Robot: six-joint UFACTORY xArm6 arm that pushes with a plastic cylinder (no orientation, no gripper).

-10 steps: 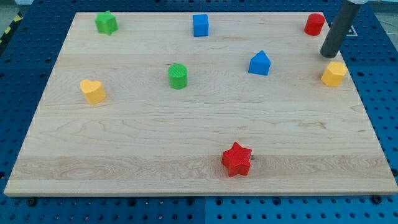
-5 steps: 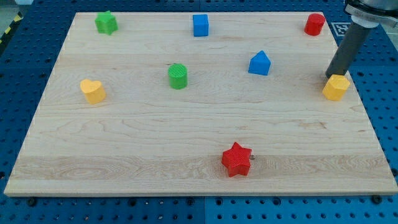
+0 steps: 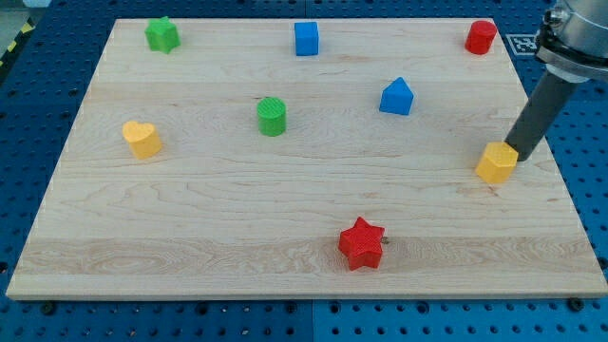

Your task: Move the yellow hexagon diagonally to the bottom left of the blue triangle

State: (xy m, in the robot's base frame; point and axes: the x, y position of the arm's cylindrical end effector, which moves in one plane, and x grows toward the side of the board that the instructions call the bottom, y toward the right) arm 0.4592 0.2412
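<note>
My tip (image 3: pixel 522 152) is the lower end of a smooth, dark cylindrical rod that slants up toward the view's top right; it has nothing to open or close, it only presses. The tip sits against the upper right edge of the yellow hexagon (image 3: pixel 497 162), a chunky faceted block with a ribbed, printed-looking surface, which lies just to the view's lower left of the tip, near the right edge of the board.

The blue triangle (image 3: pixel 397 97), a peaked block shaped rather like a little house, stands well to the view's upper left of the tip, apart from the hexagon. Further left of the tip, past the triangle, is a green cylinder (image 3: pixel 272 116) with a ridged top. Far across at the view's left is a yellow heart-shaped block (image 3: pixel 142 139).

Above the tip, close to the board's top right corner, sits a red block (image 3: pixel 481 36), rounded, its exact shape hard to tell. Along the top edge to the left of it are a blue cube (image 3: pixel 306 38) and a green star (image 3: pixel 162 34). Down to the view's lower left of the tip lies a red star (image 3: pixel 362 243).

All rest on a pale wooden board (image 3: pixel 190 209) with visible lengthwise grain, set on a blue perforated table (image 3: pixel 38 114).
</note>
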